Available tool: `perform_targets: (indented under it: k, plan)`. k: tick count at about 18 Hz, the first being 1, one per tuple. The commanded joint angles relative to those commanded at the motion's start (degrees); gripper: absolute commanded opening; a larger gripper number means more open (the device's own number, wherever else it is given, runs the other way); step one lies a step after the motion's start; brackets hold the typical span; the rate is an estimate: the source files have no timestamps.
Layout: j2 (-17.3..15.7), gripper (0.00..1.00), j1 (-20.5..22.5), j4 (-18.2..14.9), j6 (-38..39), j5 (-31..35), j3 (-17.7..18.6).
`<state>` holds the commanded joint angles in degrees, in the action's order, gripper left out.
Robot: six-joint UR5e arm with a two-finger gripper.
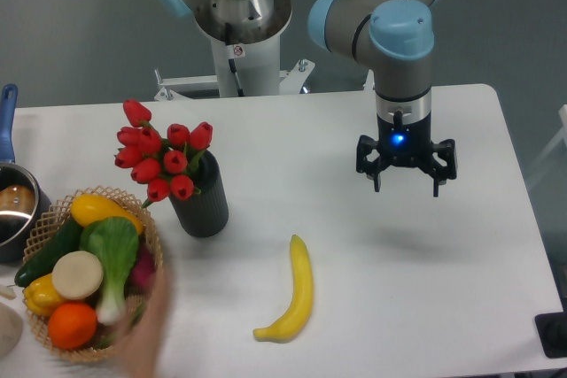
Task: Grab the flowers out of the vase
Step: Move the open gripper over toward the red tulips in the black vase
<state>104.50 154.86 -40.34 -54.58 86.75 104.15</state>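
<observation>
White tabletop (pixel 425 307) is seen against a grey-green backdrop, with the base of the UR5e arm (pixel 235 15) mounted at the far edge. At the left of the table, the flowers (pixel 159 158), a bunch of red tulip buds, are seen standing in the vase (pixel 201 201), a dark ribbed cylinder; the buds lean out to the left of its mouth. Well apart from them, over the right half of the table, the gripper (pixel 406 185) is held above the surface, pointing downward, with a blue light lit on its body. Its fingers are spread wide and nothing is held between them.

A yellow banana (pixel 292 294) is laid on the table nearer the front, between vase and gripper. At the near left, a wicker basket (pixel 53 210) is filled with produce: an orange, a yellow squash, a bok choy and other vegetables. A blurred shape at the basket's near right edge cannot be identified. A pot (pixel 13 205) with a blue handle is partly cut off at the left edge.
</observation>
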Motion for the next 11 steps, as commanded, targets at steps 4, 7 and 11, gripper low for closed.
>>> perform_targets:
  k: [4,7,11]
  plan:
    - [-0.9,1.0,-0.2,0.4,0.5,-0.5,2.7]
    - [-3.4,1.0,-0.8,0.6,0.7,-3.8,4.5]
    - [-8.3,1.0,-3.0,0.6,0.5,-12.3,8.0]
